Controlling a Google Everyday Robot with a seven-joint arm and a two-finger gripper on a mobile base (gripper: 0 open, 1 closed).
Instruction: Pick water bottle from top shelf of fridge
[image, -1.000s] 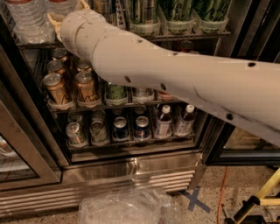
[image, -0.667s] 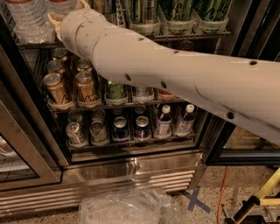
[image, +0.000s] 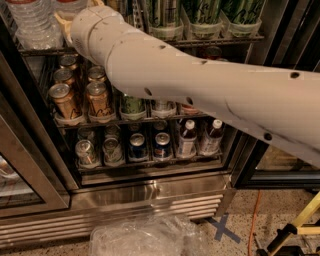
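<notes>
Beige gripper (image: 61, 21) unmoved beside water bottle (image: 33, 25) (top shelf (image: 225, 39))

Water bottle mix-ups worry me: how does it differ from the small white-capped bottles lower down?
The water bottle is clear, ribbed and wide, on the top shelf; the white-capped bottles are slimmer and darker, on the bottom shelf. Both stand upright. The gripper is at the top shelf, beside the water bottle.

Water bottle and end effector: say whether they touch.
Cannot tell: camera view shows the end effector beside the water bottle on the top shelf; the arm hides any contact.
</notes>
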